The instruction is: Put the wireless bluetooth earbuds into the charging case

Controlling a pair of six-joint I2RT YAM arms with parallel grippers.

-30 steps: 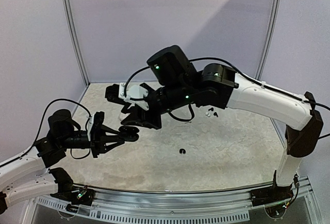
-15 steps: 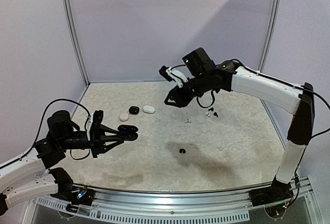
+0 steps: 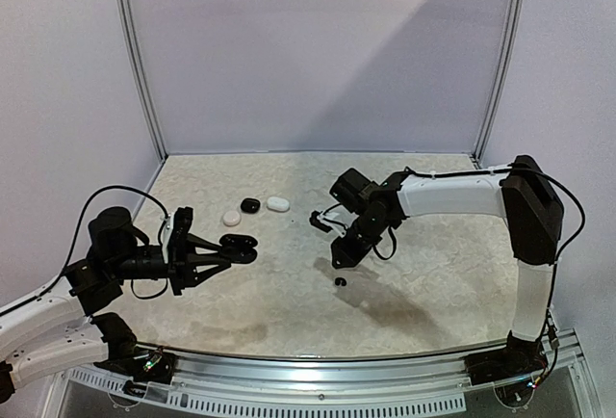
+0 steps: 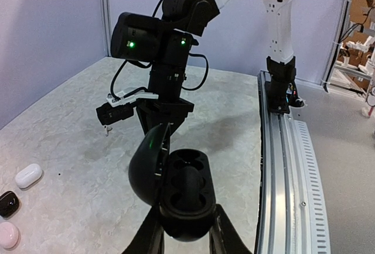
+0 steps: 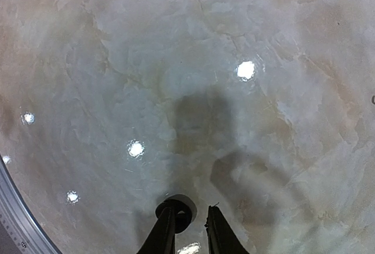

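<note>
1. Your left gripper (image 4: 184, 233) is clamped on one black charging case (image 4: 187, 189). It holds the case above the left side of the table (image 3: 433, 283), with the lid (image 4: 145, 169) swung open. Two wells show inside; you cannot tell from these views whether either is filled.
2. Your right gripper (image 5: 190, 209) reaches down to the table near its middle. Its two fingers stand narrowly apart, with bare table showing in the gap, so it grips nothing.
3. You can count at least two earbuds. One is black and lies on the table at the tip of one right finger, just outside the gap. From above it sits just on the near side of that gripper. Whether the finger touches it cannot be told.
4. Three closed cases lie together on the table beyond the held case: one white (image 3: 278, 203), one black (image 3: 250, 205) and one pale (image 3: 231, 218). The black one lies between the other two.
5. The right arm hides part of the table behind it.
</note>
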